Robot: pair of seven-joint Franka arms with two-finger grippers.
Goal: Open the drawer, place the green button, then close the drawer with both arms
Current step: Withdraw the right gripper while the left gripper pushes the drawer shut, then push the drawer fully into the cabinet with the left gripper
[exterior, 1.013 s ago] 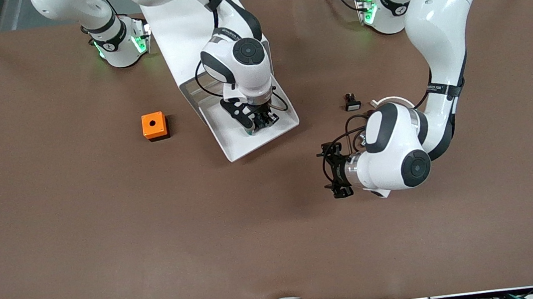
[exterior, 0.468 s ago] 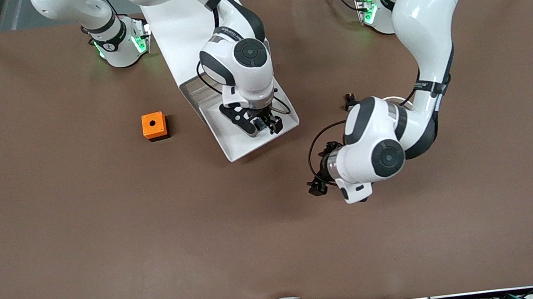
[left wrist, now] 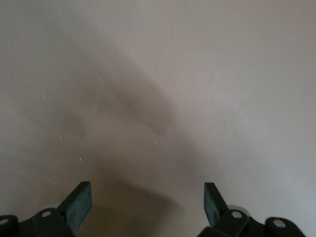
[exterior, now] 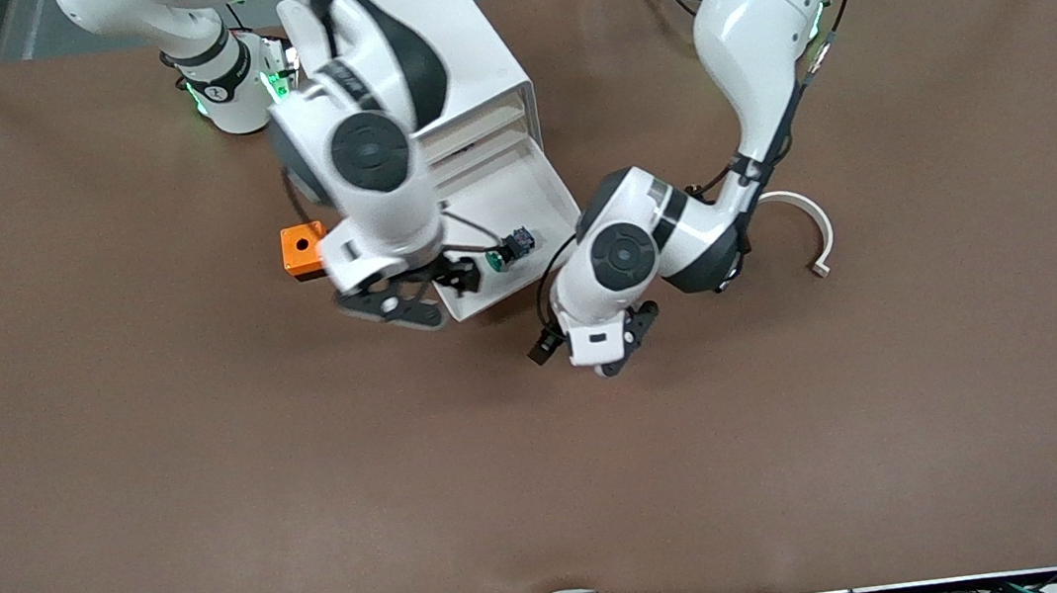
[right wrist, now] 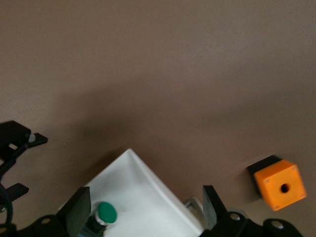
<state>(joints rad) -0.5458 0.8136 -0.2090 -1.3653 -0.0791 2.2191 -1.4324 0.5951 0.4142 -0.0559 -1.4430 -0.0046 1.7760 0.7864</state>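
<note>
The white cabinet (exterior: 460,46) stands between the arm bases with one drawer (exterior: 526,187) pulled out. The button (exterior: 508,249) lies on its side in the drawer near the front wall, green cap toward the right arm's end. It also shows in the right wrist view (right wrist: 105,213) on the white drawer (right wrist: 143,192). My right gripper (exterior: 429,293) hangs open and empty over the drawer's front corner (right wrist: 145,207). My left gripper (exterior: 593,339) is open and empty over bare table in front of the drawer (left wrist: 146,202).
An orange cube with a hole (exterior: 304,250) sits beside the drawer toward the right arm's end, also in the right wrist view (right wrist: 280,184). A white curved piece (exterior: 814,229) lies on the table toward the left arm's end.
My right gripper let go of the button, rose and drew back toward the drawer's front corner; the button stays in the drawer. My left arm swung toward the drawer's front.
</note>
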